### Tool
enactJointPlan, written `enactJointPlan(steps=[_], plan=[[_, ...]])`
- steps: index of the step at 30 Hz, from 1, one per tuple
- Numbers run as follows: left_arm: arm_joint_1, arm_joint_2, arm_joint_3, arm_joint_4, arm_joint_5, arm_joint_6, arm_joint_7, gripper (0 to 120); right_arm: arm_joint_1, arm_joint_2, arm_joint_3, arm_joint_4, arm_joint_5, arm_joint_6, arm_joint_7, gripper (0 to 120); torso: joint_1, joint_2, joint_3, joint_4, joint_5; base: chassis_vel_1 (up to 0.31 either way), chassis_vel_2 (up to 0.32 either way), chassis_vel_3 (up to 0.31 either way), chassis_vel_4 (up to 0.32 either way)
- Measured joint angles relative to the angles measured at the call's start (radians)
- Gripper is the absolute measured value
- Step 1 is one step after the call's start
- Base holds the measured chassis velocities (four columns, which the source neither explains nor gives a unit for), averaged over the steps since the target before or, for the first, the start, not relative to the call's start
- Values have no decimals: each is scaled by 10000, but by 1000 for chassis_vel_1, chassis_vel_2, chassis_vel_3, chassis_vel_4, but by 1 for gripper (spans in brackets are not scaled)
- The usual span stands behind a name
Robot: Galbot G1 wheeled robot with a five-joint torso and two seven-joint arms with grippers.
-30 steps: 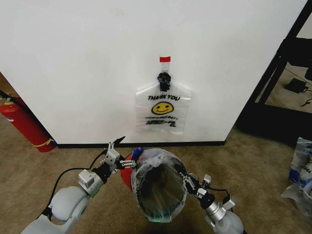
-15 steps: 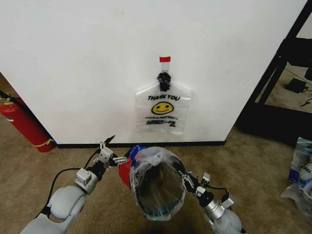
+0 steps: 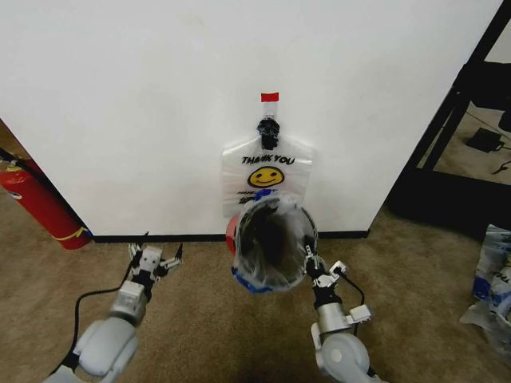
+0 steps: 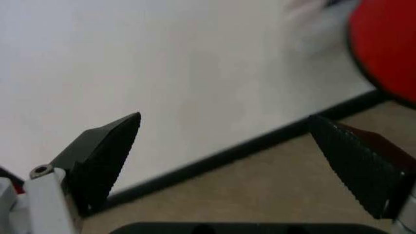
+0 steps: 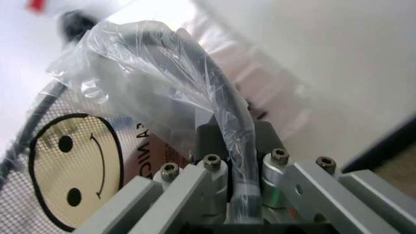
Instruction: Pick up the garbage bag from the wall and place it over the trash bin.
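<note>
**Bin held up before the wall, lined with plastic**

The bin (image 3: 271, 241) is off the floor, tipped so its dark mouth faces the head camera, with thin clear plastic wrapped over its rim and a bit of blue at its lower edge. A sliver of its red base shows at its left side. It sits directly in front of the lower part of a bag (image 3: 267, 177) that hangs flat on the white wall (image 3: 144, 104) from a black clip (image 3: 269, 132) under a strip of red tape (image 3: 271, 96) (smiley face and "THANK YOU" lettering in plain view above the bin).

The right arm reaches up and forward from the bottom of the head view, and the right gripper (image 3: 310, 261) meets the bin at its lower right rim. In the right wrist view the jaws are clamped on the plastic-covered rim (image 5: 224, 146), mesh and the smiley print just behind it.

The left arm extends forward, low over the carpet (image 3: 200, 319), well left of the bin. The left gripper (image 3: 154, 259) is spread wide and holds nothing; its serrated pads (image 4: 107, 156) frame the baseboard and wall.

A red fire extinguisher (image 3: 36, 203) leans at the wall's left end.
</note>
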Motion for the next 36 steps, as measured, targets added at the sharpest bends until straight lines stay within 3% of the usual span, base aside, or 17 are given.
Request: enactJointPlan(steps=[3,8,11,15,23,36], plan=[[839,-188,66,-647,-1498,-260,989,100,56,120,81,127,17,-221,1011,1,0,0,0,-6,3,0,0,0,0],[1823,-647,275,-1278,-2750,-990,2220,100,126,159,124,141,193,-526,1794,1,-1,1,0,5,4,0,0,0,0],[1921,-848,405,-1333,-3035,-1097,2557,100,151,213,137,162,217,-571,2029,1,-1,1,-1,-1,4,0,0,0,0],[1768,-1325,725,-1363,-4942,-1050,3750,97,147,368,62,465,390,-728,2536,1,-1,1,-1,-1,4,0,0,0,0],[1176,-1757,1116,-1098,-6237,-449,3669,94,121,482,-110,491,355,-775,2430,1,0,0,0,0,4,0,0,0,0],[839,-1830,1228,-677,-6414,-50,3562,62,31,522,-138,889,344,-827,2361,1,-1,1,0,-1,4,0,0,0,0]])
